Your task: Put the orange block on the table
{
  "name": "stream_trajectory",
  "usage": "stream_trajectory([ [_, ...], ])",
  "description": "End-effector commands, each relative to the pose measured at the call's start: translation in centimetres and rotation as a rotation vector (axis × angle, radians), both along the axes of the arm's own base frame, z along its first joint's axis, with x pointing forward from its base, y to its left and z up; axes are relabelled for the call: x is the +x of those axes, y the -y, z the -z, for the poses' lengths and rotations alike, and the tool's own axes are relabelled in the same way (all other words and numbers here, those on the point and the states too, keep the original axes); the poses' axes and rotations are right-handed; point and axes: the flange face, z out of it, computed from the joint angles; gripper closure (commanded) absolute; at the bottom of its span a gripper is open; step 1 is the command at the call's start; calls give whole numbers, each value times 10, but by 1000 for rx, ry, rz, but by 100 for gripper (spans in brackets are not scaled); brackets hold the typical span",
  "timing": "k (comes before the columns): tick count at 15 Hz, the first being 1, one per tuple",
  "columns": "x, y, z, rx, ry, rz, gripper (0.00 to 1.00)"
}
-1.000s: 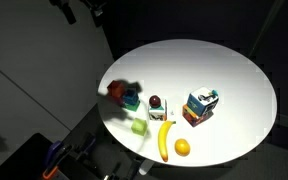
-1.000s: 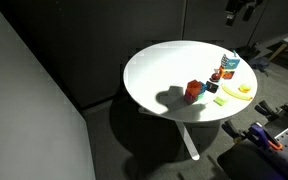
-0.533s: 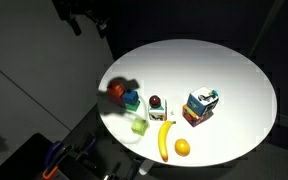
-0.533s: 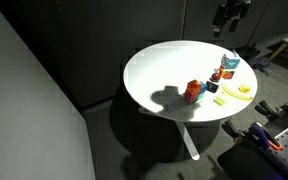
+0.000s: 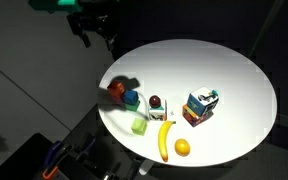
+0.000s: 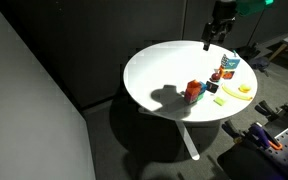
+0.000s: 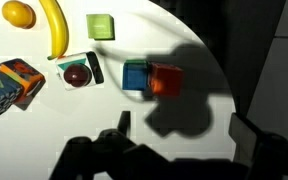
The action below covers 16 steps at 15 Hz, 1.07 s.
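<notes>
Table (image 5: 219, 70) biggest; gripper (image 5: 97, 35) hangs up by its 10 o'clock rim, jaws spread, empty. Banana (image 7: 52, 28) lies twd 11 o'clock in wrist view. Orange block (image 7: 166, 80) sits nr table's 9 o'clock edge, touching blue block (image 7: 136, 76) at its 3.

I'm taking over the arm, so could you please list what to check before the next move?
1. Gripper open, empty: ok.
2. Orange block seen in wrist view: ok.
3. Gripper down at block: not ok, it hangs high.
4. Block's sides free: not ok, blue block touches it.
5. Block resting on something: cannot tell.
6. Bare table to place on: ok.
</notes>
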Motion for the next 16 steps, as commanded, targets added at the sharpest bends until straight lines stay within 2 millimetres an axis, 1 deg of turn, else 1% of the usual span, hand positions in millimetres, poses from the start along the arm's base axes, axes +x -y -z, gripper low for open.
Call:
stream_trajectory([
  [1,13,-7,20,-15,-14,-4,0],
  [6,18,-14,57,-51,-39,-36,0],
  [11,20,-21,92,-106,-28,-66,0],
  [13,21,-25,103,-116,-16,-64,0],
  [16,22,-29,113,-102,-1,-51,0],
])
